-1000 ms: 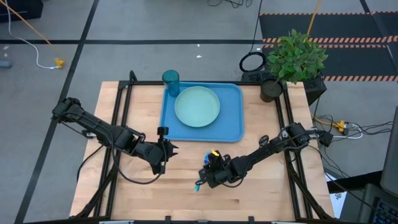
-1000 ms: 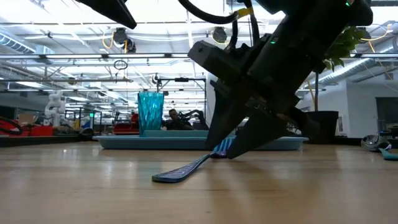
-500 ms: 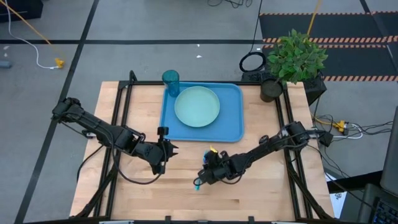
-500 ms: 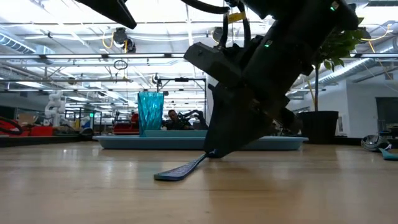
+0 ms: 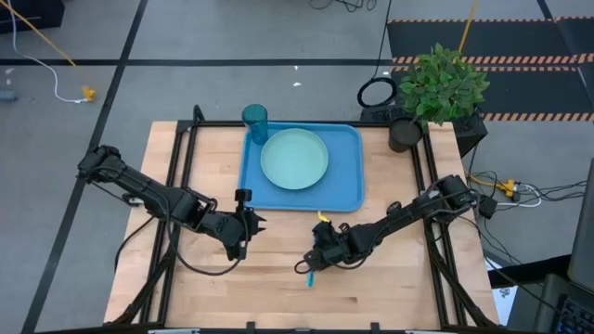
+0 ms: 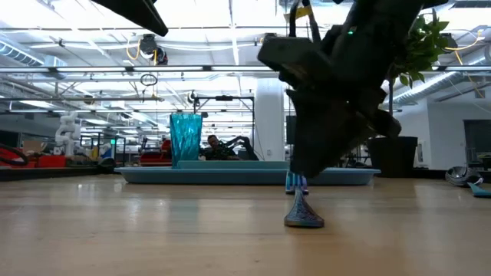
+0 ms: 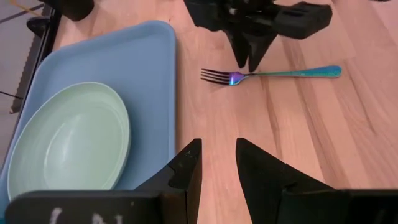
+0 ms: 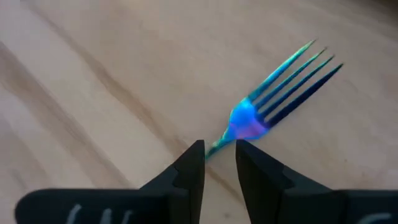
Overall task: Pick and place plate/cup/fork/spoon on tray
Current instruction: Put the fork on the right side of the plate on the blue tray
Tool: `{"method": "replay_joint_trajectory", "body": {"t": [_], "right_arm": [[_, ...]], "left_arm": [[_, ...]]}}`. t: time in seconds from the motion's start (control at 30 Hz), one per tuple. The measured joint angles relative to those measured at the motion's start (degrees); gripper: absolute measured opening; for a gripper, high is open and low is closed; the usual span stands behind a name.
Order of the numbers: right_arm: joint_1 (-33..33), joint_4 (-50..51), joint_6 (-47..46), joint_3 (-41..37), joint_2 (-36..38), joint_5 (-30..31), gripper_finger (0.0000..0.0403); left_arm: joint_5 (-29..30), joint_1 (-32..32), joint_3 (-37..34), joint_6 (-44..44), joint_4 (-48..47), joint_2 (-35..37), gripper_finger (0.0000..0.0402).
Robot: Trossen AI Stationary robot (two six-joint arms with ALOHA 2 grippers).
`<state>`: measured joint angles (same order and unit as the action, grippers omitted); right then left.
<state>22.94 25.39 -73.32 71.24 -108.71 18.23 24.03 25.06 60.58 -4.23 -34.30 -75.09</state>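
Observation:
A blue fork (image 7: 273, 73) lies near the middle of the wooden table, in front of the blue tray (image 5: 348, 190). My right gripper (image 5: 322, 255) is part open just above it. The mint-green plate (image 5: 294, 158) sits flat on the tray, and the teal cup (image 5: 255, 122) stands upright at the tray's far left corner. My left gripper (image 5: 251, 225) waits left of the fork, fingers nearly together and empty. What looks like the spoon shows only at the low view's right edge (image 6: 469, 182). My right gripper hovers over the fork's neck (image 8: 222, 140), just behind the tines, its two fingers parted. The fingers come from above, pointing down, and are lined up across the fork. The fork lies flat on the table.
A potted plant (image 5: 441, 85) in a dark pot (image 5: 405, 135) stands at the table's far right corner. Black frame rails (image 5: 181, 167) run along the table's left and right sides. Bare wood lies toward the table's near edge (image 5: 278, 306).
My right gripper has gone a little toward the table's right edge, part open above the fork. The fork has turned about: its handle end, which pointed toward the table's left, has slid round on the wood and points toward the near edge.

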Motion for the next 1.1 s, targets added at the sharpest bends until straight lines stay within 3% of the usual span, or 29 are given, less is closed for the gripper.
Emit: {"method": "replay_joint_trajectory", "body": {"t": [0.13,0.43,0.77,1.1], "right_arm": [[0.9,-1.3,-6.1,0.0,-0.1,4.3,0.0086],[2.6,-0.4,-14.3,0.1,-2.6,5.7,0.0091],[2.5,-2.9,-12.3,0.2,-4.6,6.1,0.0091],[1.8,0.8,-7.0,0.3,-4.6,4.5,0.0085]], "left_arm": [[0.0,-0.3,0.0,0.6,0.0,0.0,0.0102],[0.0,-2.4,0.0,0.7,0.6,0.0,0.0102],[0.1,-4.3,0.0,2.6,2.0,0.0,0.0102],[0.0,-5.2,0.0,3.6,3.1,0.0,0.0102]]}}
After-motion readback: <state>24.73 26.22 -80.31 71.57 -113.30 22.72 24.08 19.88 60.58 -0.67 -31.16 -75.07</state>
